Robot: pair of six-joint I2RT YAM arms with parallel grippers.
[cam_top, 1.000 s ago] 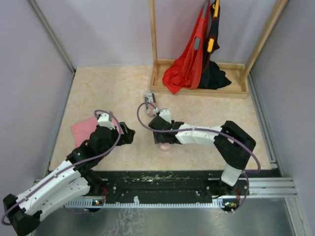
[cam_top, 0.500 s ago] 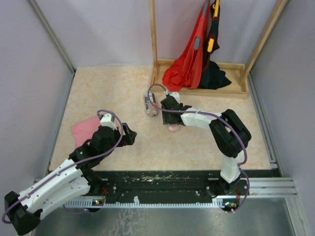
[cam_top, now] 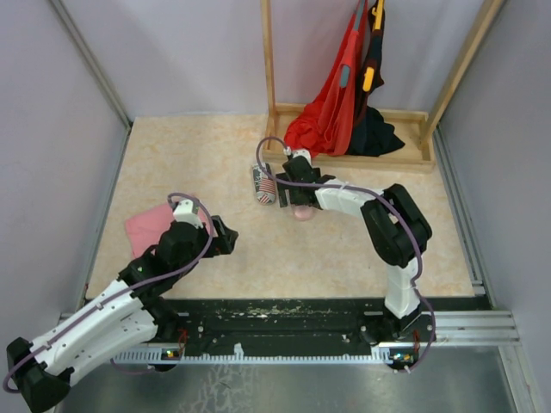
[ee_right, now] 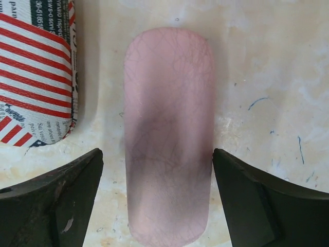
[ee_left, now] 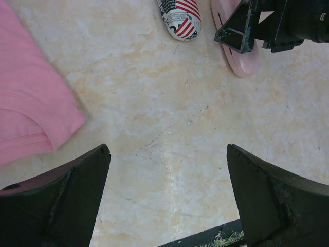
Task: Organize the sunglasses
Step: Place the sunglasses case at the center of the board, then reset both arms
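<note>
Straddling the pink case (ee_right: 169, 128) on your mottled beige tabletop (cam_top: 189, 155), the right gripper (ee_right: 157, 172) hangs released beside the flag-printed case (ee_right: 36, 77); left gripper (ee_left: 167, 170) released too, near pink cloth (ee_left: 25, 92). Where the sunglasses lie, you cannot tell.

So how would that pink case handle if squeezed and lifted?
Probably stiff: the pink case holds a smooth oblong form. Its rounded edges might slip from the right gripper, open astride it. Lying flat, it likely slides rather than rolls.

Two cases are lying on one table (cam_top: 189, 155): a pink case (ee_right: 169, 139) and a flag-printed case (ee_right: 36, 72). One pink cloth (ee_left: 25, 98) is lying there too. Two grippers are hovering, left gripper (ee_left: 168, 154) and right gripper (ee_right: 157, 154).
</note>
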